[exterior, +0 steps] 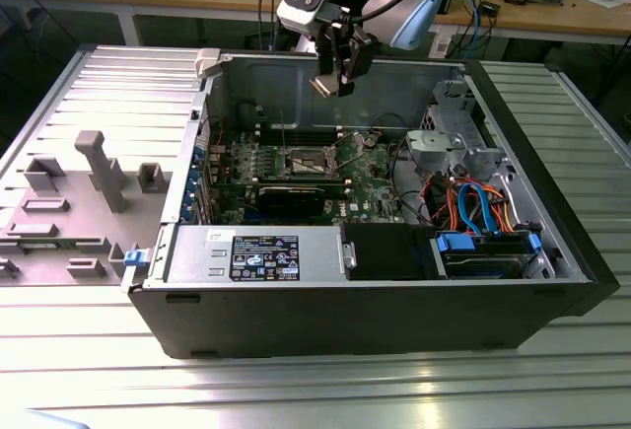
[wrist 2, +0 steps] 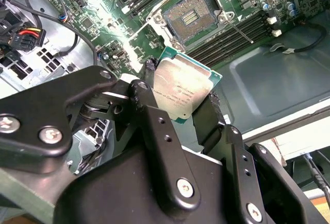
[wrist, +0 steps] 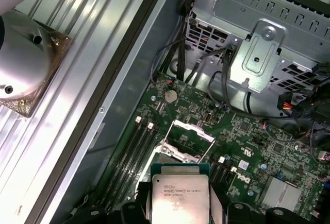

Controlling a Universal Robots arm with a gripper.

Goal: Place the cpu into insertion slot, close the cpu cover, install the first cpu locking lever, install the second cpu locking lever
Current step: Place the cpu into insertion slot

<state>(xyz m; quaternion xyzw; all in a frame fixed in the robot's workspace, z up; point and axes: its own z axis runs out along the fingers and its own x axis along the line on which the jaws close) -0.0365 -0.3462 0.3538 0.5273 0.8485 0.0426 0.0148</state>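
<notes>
My gripper (exterior: 333, 76) hangs high over the open computer case, shut on the cpu (exterior: 323, 85). Both wrist views show the cpu (wrist 2: 181, 89) (wrist: 179, 199) as a silver-topped square chip with a green edge. It is pinched at two opposite sides by black fingers (wrist 2: 212, 112). Well below it on the green board lies the insertion slot (wrist 2: 191, 16) (exterior: 310, 163), its dark pin field uncovered. In the first wrist view the cpu cover (wrist: 188, 135) stands tilted up from the slot, and the chip hides part of the slot. A thin lever (wrist 2: 238, 29) sticks out beside the slot.
Memory slots (wrist 2: 234, 34) flank the socket, and a long black graphics card (exterior: 296, 195) lies close by. A metal drive cage (exterior: 449, 148) with orange and blue cables (exterior: 473, 207) fills the exterior view's right. A grey fixture plate (exterior: 89, 182) sits outside the case at the left.
</notes>
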